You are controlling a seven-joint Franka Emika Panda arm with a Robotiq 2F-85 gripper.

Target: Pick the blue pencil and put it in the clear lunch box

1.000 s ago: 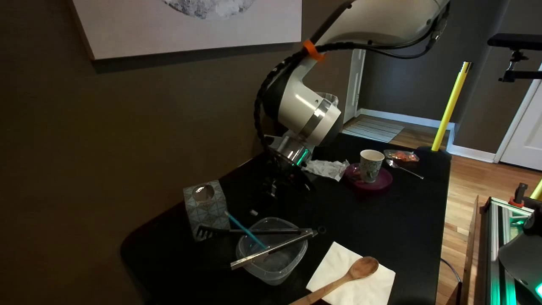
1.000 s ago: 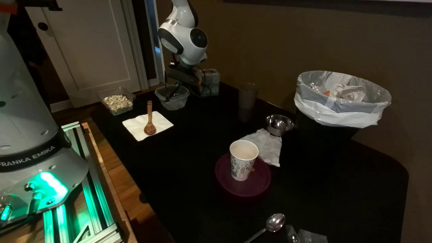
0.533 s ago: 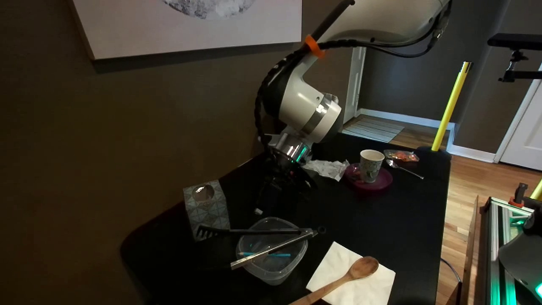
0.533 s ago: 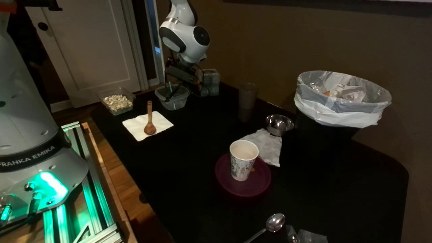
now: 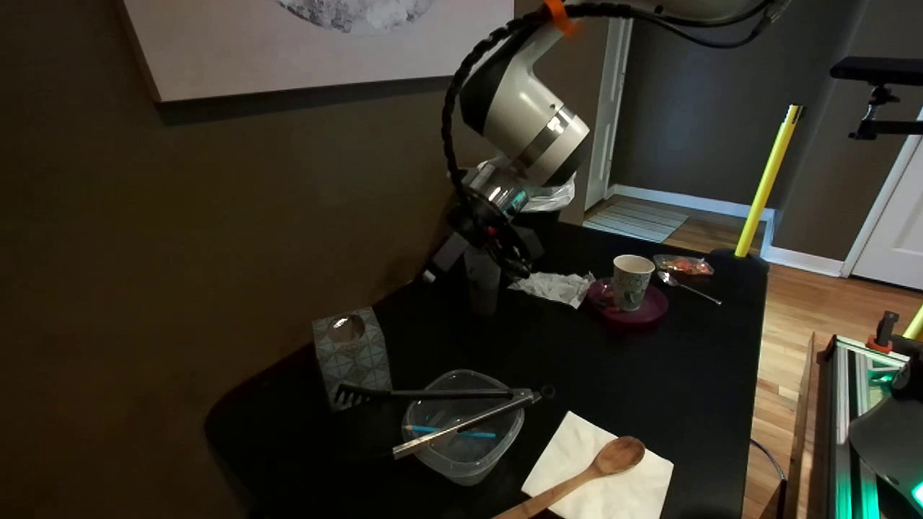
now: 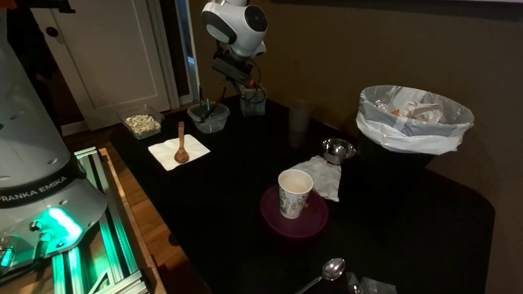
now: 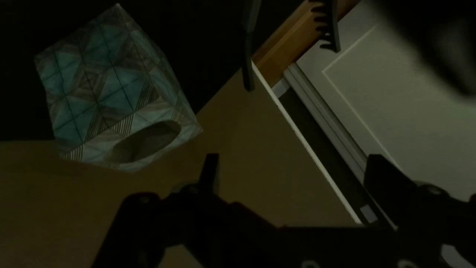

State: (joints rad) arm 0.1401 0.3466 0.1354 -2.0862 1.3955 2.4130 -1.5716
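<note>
Black tabletop [image 5: 649,382] below, the arm [image 5: 530,122] hangs bent, its claw [image 7: 293,158] spread wide.

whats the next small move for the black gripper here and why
Probably raise the open black two-fingered gripper slightly, away from the shallow clear plastic lunch box: the thin blue pencil already rests inside it, and the wrist view shows the gripper holding nothing.

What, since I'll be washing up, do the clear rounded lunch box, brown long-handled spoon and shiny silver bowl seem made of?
Clear rounded lunch box: probably smooth plastic; its walls look thin and see-through.
Brown long-handled spoon: likely wood, fairly matte; its brown tone varies.
Shiny silver bowl: apparently polished metal, from its mirror-like highlights; exact metal unclear.
</note>
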